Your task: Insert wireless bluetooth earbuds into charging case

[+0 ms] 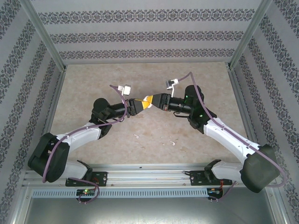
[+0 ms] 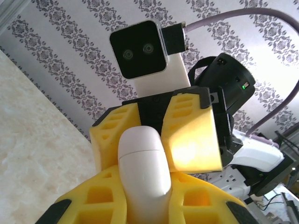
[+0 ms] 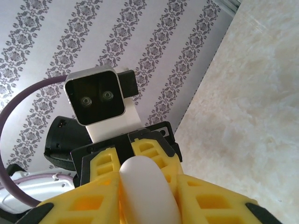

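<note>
A white rounded charging case (image 2: 142, 172) hangs in mid-air over the middle of the table, its lid seam closed. My left gripper (image 2: 144, 179) is shut on its lower body. My right gripper (image 3: 148, 196) is closing on the same case (image 3: 147, 186) from the opposite side; its yellow fingers (image 2: 191, 133) flank the lid end. In the top view the left gripper (image 1: 139, 104) and right gripper (image 1: 157, 100) meet tip to tip. Two tiny white earbuds lie on the table below, one (image 1: 137, 136) left of centre and one (image 1: 172, 142) right of centre.
The beige marble-patterned table (image 1: 93, 84) is enclosed by patterned walls and metal posts (image 1: 44, 35). An aluminium rail (image 1: 149, 175) with both arm bases runs along the near edge. Purple cables loop over each wrist camera (image 1: 124, 88).
</note>
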You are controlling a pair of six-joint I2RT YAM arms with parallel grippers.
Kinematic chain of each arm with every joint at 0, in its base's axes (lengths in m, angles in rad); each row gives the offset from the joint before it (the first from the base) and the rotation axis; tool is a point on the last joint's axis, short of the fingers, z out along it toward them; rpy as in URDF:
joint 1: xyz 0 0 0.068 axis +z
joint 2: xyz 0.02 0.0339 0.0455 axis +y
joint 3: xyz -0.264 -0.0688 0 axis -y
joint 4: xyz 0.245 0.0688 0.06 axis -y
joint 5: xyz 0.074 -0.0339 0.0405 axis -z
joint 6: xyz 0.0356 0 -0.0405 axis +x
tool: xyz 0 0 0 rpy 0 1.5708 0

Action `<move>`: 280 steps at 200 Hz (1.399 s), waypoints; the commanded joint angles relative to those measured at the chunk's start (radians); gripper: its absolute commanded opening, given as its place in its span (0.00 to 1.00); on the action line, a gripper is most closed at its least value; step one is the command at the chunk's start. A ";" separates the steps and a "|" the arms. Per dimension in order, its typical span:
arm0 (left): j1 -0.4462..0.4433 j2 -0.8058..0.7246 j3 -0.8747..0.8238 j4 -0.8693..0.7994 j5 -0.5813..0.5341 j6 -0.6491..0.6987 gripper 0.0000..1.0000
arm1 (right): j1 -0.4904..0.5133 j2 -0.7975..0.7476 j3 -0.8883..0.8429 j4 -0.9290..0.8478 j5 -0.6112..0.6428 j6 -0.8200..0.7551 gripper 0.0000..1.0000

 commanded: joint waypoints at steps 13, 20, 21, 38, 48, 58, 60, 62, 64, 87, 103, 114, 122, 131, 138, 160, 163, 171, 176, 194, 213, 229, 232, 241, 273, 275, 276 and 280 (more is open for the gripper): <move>0.010 0.010 -0.010 0.131 0.032 -0.007 0.01 | -0.008 -0.062 -0.014 -0.055 0.037 -0.057 0.22; 0.011 0.007 -0.010 0.124 0.040 0.003 0.02 | -0.013 -0.066 -0.013 -0.063 0.041 -0.065 0.20; 0.011 0.006 -0.010 0.123 0.042 0.004 0.02 | -0.013 -0.066 -0.013 -0.064 0.041 -0.067 0.19; 0.010 -0.012 -0.010 0.072 0.043 0.045 0.10 | -0.020 -0.073 0.003 -0.091 0.038 -0.097 0.17; 0.010 -0.028 -0.005 0.021 0.045 0.079 0.16 | -0.020 -0.077 0.029 -0.136 0.039 -0.134 0.17; 0.010 -0.047 0.002 -0.034 0.048 0.119 0.29 | -0.020 -0.078 0.056 -0.201 0.042 -0.185 0.17; 0.010 -0.052 0.004 -0.045 0.048 0.127 0.31 | -0.020 -0.079 0.065 -0.220 0.045 -0.203 0.17; 0.010 -0.057 0.006 -0.060 0.049 0.136 0.34 | -0.020 -0.079 0.065 -0.220 0.045 -0.203 0.17; 0.010 -0.061 0.008 -0.074 0.049 0.146 0.35 | -0.020 -0.080 0.076 -0.247 0.047 -0.223 0.17; 0.019 -0.127 0.029 -0.273 0.055 0.284 0.50 | -0.021 -0.080 0.177 -0.474 0.049 -0.413 0.17; 0.039 -0.182 0.038 -0.424 0.036 0.400 0.55 | -0.022 -0.075 0.255 -0.626 0.041 -0.555 0.17; 0.058 -0.222 0.037 -0.495 0.003 0.457 0.58 | -0.023 -0.072 0.287 -0.688 0.032 -0.614 0.17; 0.071 -0.245 0.033 -0.513 -0.009 0.485 0.60 | -0.023 -0.071 0.305 -0.716 0.022 -0.646 0.17; 0.077 -0.263 0.034 -0.516 0.003 0.515 0.63 | -0.023 -0.067 0.319 -0.729 -0.001 -0.671 0.18; 0.077 -0.272 0.041 -0.529 0.025 0.539 0.65 | -0.022 -0.065 0.325 -0.729 -0.022 -0.681 0.18; 0.077 -0.264 0.083 -0.572 0.124 0.586 0.72 | -0.009 -0.043 0.348 -0.731 -0.085 -0.716 0.18; 0.076 -0.263 0.086 -0.565 0.135 0.585 0.73 | -0.005 -0.040 0.352 -0.732 -0.089 -0.721 0.18; 0.076 -0.254 0.084 -0.520 0.165 0.577 0.74 | 0.006 -0.030 0.365 -0.745 -0.093 -0.737 0.18; 0.075 -0.248 0.081 -0.490 0.177 0.559 0.75 | 0.013 -0.025 0.372 -0.753 -0.093 -0.746 0.18; 0.070 -0.208 0.098 -0.421 0.220 0.502 0.75 | 0.029 -0.017 0.392 -0.768 -0.097 -0.759 0.18; 0.046 -0.160 0.127 -0.417 0.262 0.490 0.69 | 0.034 -0.026 0.385 -0.749 -0.094 -0.753 0.18; 0.042 -0.138 0.130 -0.393 0.279 0.481 0.64 | 0.034 -0.032 0.378 -0.731 -0.095 -0.746 0.18; 0.043 -0.137 0.129 -0.387 0.280 0.478 0.63 | 0.034 -0.031 0.377 -0.730 -0.097 -0.746 0.18; 0.038 -0.130 0.128 -0.370 0.286 0.469 0.62 | 0.035 -0.030 0.377 -0.727 -0.101 -0.745 0.18; 0.017 -0.101 0.147 -0.382 0.317 0.460 0.58 | 0.037 -0.015 0.378 -0.722 -0.113 -0.744 0.18; 0.016 -0.101 0.146 -0.381 0.317 0.459 0.58 | 0.037 -0.014 0.380 -0.722 -0.112 -0.743 0.18; 0.014 -0.099 0.146 -0.380 0.316 0.460 0.58 | 0.037 -0.013 0.380 -0.722 -0.113 -0.743 0.18; 0.012 -0.099 0.144 -0.380 0.314 0.459 0.58 | 0.037 -0.011 0.381 -0.721 -0.115 -0.743 0.18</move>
